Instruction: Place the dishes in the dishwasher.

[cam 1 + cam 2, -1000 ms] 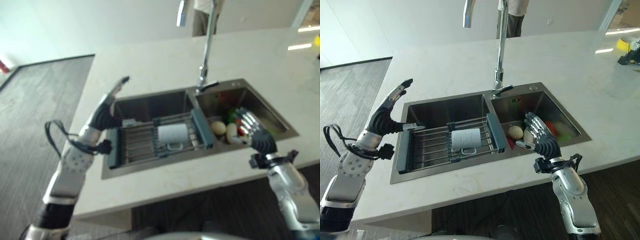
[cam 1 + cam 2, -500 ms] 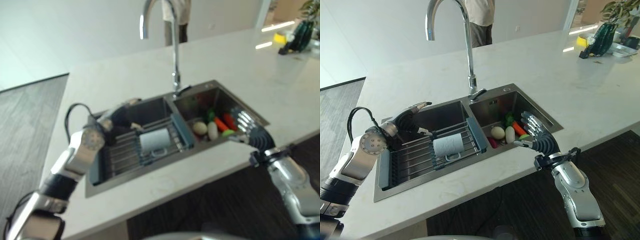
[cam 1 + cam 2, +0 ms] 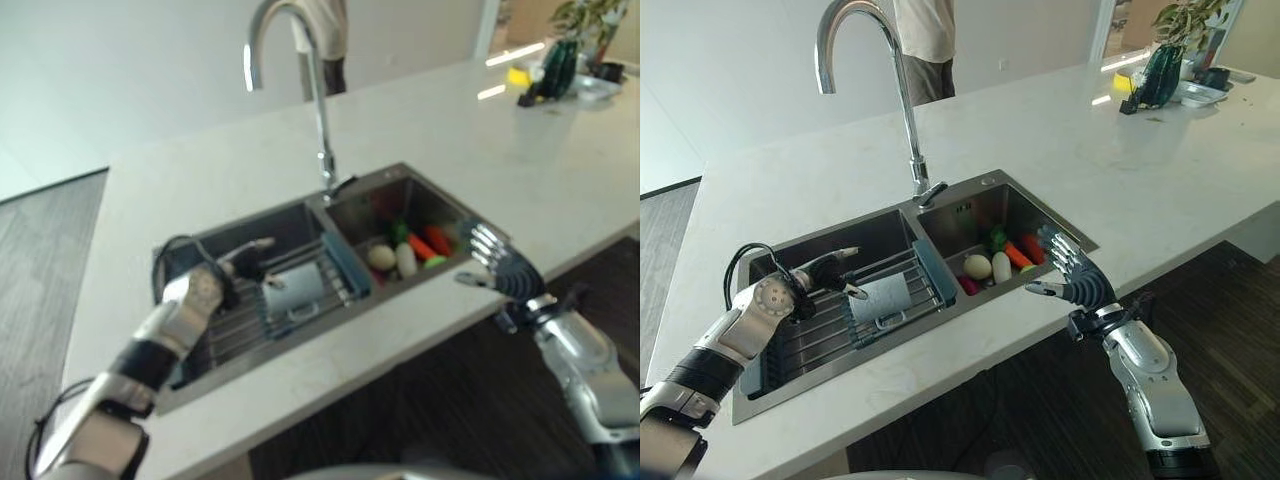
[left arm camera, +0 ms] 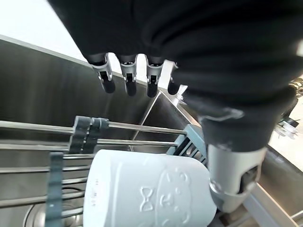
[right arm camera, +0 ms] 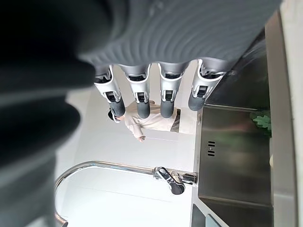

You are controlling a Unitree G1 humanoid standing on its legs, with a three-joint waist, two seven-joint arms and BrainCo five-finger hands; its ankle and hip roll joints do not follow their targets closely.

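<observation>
— Two basins in one steel sink (image 3: 1080, 243), set into a pale stone counter (image 3: 1060, 150). What lies in the left basin?

— A grey-blue drying rack (image 3: 933, 272) of metal bars spans it, and a white mug (image 3: 883, 300) lies on its side on those bars, handle toward the near edge. That mug is the one dish I can make out, and it rests on the rack, held by nothing.

— Where is the left hand?

— The left hand (image 3: 830, 272) reaches out over the rack from the left, just beside the mug's left end. In its wrist view the fingers (image 4: 129, 78) hang straight and spread above the mug (image 4: 147, 196), with the thumb (image 4: 234, 182) close by its side. The hand is open and grips nothing; whether the thumb touches the mug I cannot tell.

— And the right hand?

— The right hand (image 3: 1072, 275) hovers over the near rim of the right basin, palm turned to the left, fingers (image 5: 138, 97) straight and apart. Open as well, and empty.

— What is in the right basin?

— Vegetables in a heap: a pale round one (image 3: 978, 266), a pale oblong one (image 3: 1001, 266), an orange carrot (image 3: 1017, 255), something red (image 3: 1034, 243) and some green leaves (image 3: 998, 238).

— Anything else on the counter?

— A tall curved tap (image 3: 875, 85) rises behind the divide between the basins. At the far right stand a dark green vase with a plant (image 3: 1160, 60), a yellow object (image 3: 1124, 82) and a tray (image 3: 1200, 92). A person in a light top (image 3: 925, 45) stands beyond the far edge.
</observation>
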